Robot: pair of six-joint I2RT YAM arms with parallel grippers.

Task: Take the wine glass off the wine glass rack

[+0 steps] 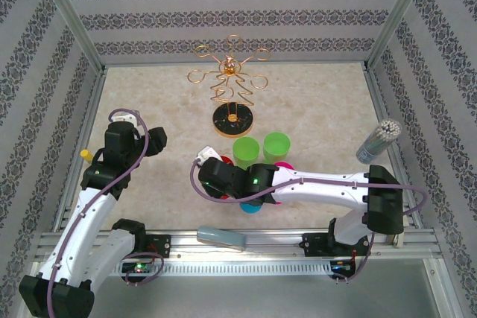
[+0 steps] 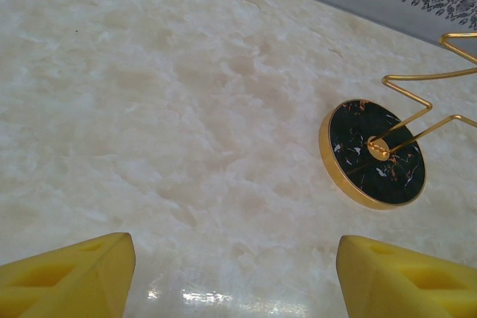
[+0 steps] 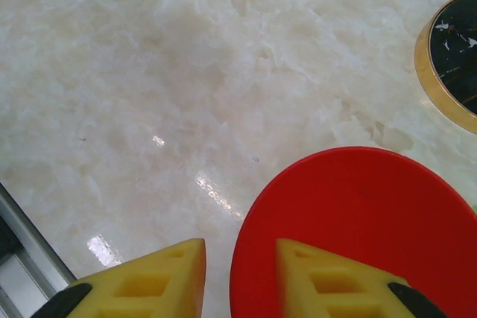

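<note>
Right tool (image 3: 240,252), its yellow hollow-celled fingers (image 3: 156,284) slightly apart, straddles the rim of a glossy red plastic cup (image 3: 358,221). Left tool (image 2: 235,251) gapes wide above the marbled cream counter (image 2: 171,109). Far centre stands the wine glass rack (image 1: 232,115): thin gold wire curls, zigzag stem, round black gold-rimmed base.

The wine glass rack (image 1: 230,70) stands upright toward the far middle of the top view — gold wire, curled loop arms spreading from a central post — on a round black, gold-rimmed base (image 2: 373,153).
</note>
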